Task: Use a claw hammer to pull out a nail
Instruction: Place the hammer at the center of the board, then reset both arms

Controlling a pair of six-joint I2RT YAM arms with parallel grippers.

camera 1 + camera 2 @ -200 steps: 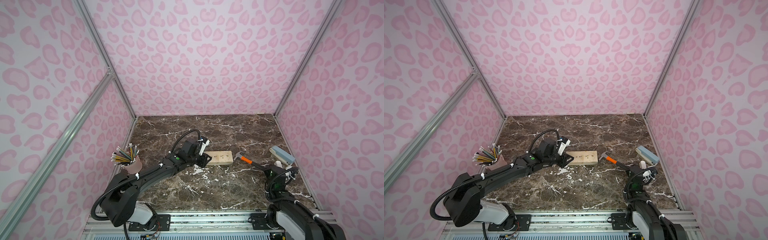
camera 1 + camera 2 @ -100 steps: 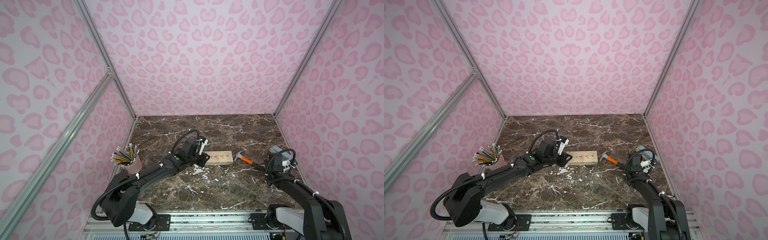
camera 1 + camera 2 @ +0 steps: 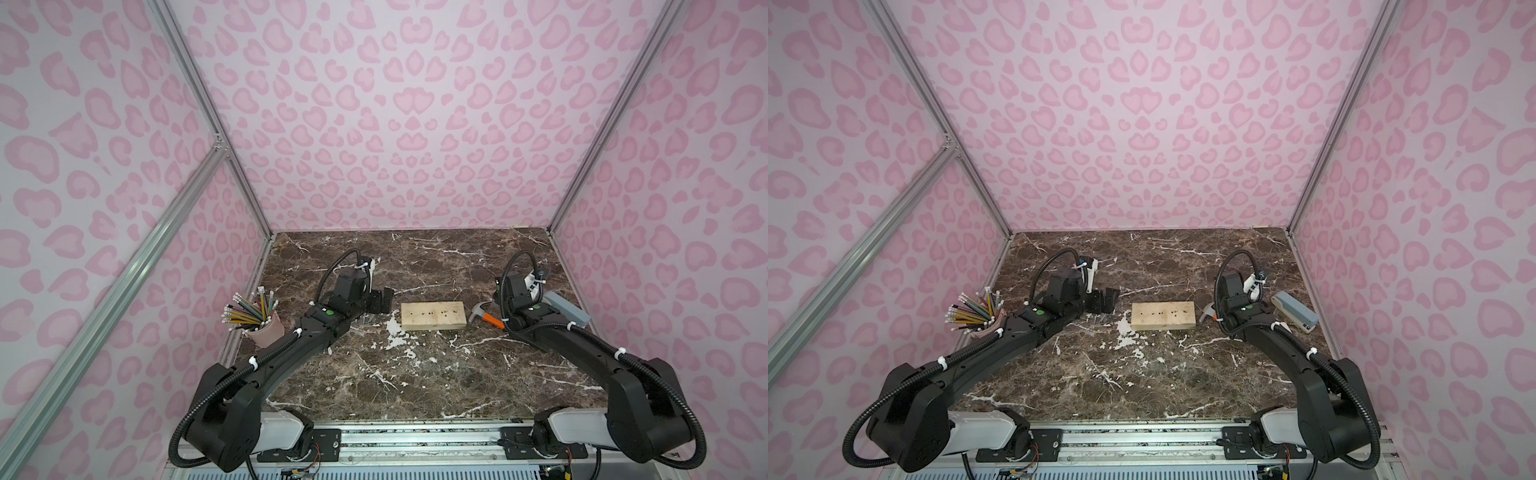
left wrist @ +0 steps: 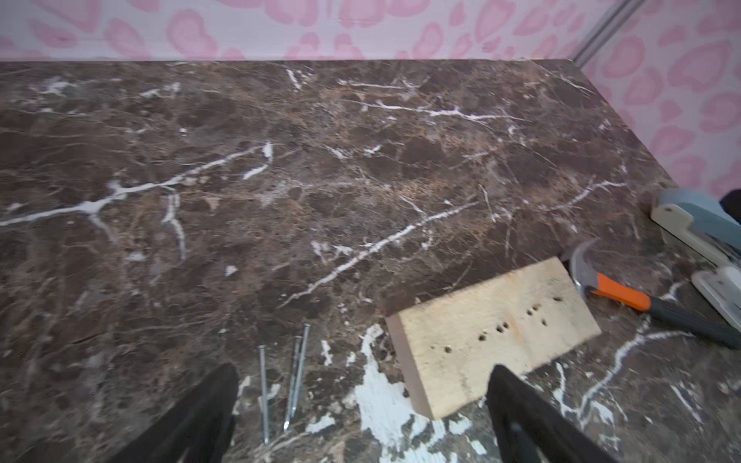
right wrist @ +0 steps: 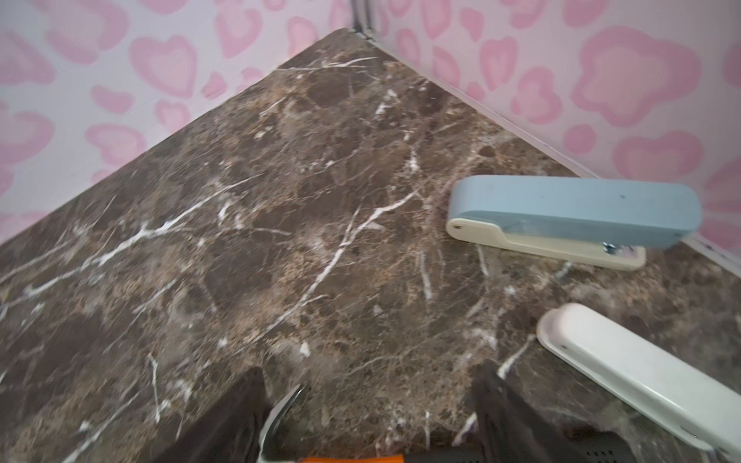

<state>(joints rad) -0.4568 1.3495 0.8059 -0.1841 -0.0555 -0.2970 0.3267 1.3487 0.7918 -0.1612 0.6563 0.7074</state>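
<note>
Far left, by the wall: cup of pencils, out of the work.

Next along: left gripper, jaws spread wide, holding nothing, well above the marble tabletop. Between its fingers in the left wrist view: loose nails, flat on the stone, free of any wood.

Right of those: wooden block, flat, long side across the table. Top face pitted with a row of holes; no nail seen standing in it in any view.

Just beside the block's right end: claw hammer, lying on the tabletop, silver head nearest the block, claw curved away toward the back, orange collar and black shaft trailing toward the right arm.

Over the collar: right gripper, jaws apart, in the air well above the hammer, not closed on it.

Further right, near the wall: blue stapler and a white oblong item, kind unclear.

Judged: pull apparently done, going by empty holes and loose nails; step in hand looks like moving both empty arms away, the tool already let go. Next, if anything: keep both grippers moving clear, without nudging hammer or block. In case of a missed nail: re-grip on the shaft, well back from the head, for leverage.
</note>
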